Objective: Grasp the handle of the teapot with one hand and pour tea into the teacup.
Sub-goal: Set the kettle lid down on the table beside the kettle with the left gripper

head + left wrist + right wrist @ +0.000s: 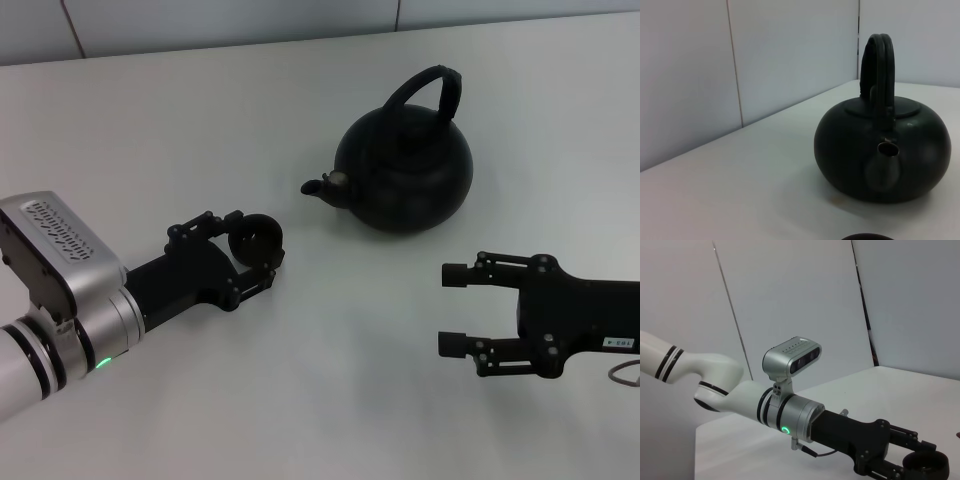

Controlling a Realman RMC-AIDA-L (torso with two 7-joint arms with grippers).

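Teapot (405,165) sits ahead of my spread right gripper (452,309); my left gripper (262,245) pinches the teacup (257,238).

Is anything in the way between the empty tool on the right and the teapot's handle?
No, nothing visible. The right tool hangs open over bare table below the teapot, whose handle stands free. The left tool holds the teacup short of the spout.

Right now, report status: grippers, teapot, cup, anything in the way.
Left gripper shut on the cup, short of the spout. Right gripper open, empty, raised beside the teapot. Handle upright, ungrasped. Nothing in the way.
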